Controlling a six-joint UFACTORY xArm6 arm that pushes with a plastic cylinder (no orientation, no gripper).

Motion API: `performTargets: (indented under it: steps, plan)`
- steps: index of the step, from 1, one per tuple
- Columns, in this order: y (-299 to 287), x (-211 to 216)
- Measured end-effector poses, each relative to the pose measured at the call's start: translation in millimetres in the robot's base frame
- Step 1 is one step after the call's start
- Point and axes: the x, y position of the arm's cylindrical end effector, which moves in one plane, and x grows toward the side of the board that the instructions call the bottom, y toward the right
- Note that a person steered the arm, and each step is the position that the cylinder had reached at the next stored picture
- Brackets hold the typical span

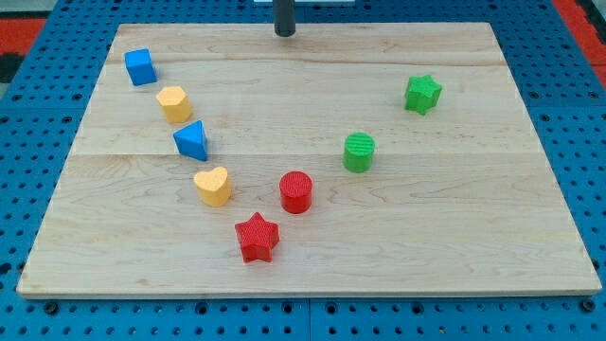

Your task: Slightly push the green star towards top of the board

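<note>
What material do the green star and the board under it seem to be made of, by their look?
The green star looks like painted wood or plastic, I cannot tell which: its colour is even and matte, with faint ridges on top. The board looks like pale, unvarnished wood: grain lines run across it and seams show between planks. My tip rests near the view's top edge, far from the star.

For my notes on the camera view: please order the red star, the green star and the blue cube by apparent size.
1. red star, largest, though it is also nearest the view's bottom.
2. green star and blue cube look alike; I would not rank them.
</note>
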Motion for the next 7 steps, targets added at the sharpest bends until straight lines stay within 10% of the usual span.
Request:
performTargets:
  steps: [4,7]
  plan:
    - [1.8,0.1]
    - [-19.6,82.2]
